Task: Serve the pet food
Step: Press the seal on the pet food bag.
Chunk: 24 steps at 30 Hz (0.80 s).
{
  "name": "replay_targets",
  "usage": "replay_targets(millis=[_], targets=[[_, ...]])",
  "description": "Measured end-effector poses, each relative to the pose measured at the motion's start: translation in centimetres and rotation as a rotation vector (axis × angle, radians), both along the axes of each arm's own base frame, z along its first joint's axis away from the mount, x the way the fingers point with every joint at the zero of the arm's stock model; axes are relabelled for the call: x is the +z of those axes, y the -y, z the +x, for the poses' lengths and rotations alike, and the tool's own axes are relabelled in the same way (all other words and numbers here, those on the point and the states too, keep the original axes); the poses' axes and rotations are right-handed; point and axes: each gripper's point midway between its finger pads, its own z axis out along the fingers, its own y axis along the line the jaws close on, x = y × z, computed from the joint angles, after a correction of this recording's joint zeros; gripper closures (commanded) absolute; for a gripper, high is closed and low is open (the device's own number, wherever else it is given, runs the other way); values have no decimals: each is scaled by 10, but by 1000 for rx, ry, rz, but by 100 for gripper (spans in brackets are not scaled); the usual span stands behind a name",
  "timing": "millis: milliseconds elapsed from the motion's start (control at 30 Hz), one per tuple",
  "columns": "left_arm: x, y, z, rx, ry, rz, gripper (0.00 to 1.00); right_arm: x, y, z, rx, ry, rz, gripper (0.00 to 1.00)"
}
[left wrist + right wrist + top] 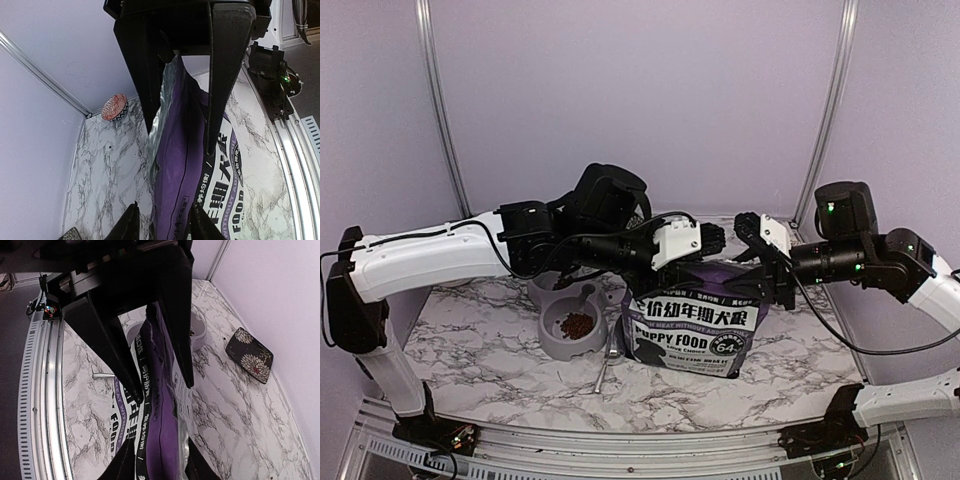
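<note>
Top external: pet food (577, 325) in the bowl (552, 340), serving looks done; your left pincer (180, 141) and right pincer (163, 391) straddle the bag (692, 335), spread.

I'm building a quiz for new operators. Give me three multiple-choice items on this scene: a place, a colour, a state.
1. Where is the kibble? A in the metal scoop; B in the grey bowl, nearer compartment; C in the red dish.
2. What colours is the bag? A green and yellow; B orange; C purple and white.
3. How is the bag? A upright on the table; B lying flat; C lifted clear.
Answers: B, the brown heap sits in the bowl's near cup; C, purple top, white front panel; A, its base rests on the marble.
</note>
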Motion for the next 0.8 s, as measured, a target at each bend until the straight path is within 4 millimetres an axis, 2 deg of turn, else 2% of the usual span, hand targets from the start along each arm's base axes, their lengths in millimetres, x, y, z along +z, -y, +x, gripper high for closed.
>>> replay_targets(millis=[233, 533, 800], targets=[[0, -1, 2, 12, 1, 1, 59, 0, 0, 0, -3, -3, 0, 61], [0, -2, 5, 35, -4, 0, 55, 0, 1, 4, -28, 2, 6, 55], [14, -6, 10, 62, -18, -42, 52, 1, 2, 9, -58, 7, 6, 47]])
